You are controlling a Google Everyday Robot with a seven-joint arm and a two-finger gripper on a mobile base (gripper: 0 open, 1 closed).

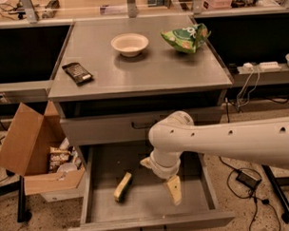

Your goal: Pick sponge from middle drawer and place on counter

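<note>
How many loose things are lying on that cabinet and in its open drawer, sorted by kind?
1 bowl, on the counter
2 snack packets on the counter: green bag, dark bar
1 sponge, in the open drawer
Total: 4
The robot's tool hangs inside the drawer beside the sponge, not touching it.

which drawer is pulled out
The lower one, the middle drawer, is pulled out: its floor shows, with the sponge lying on it and the tool hanging inside. The drawer front above it, with the black bar handle, is shut.
</note>
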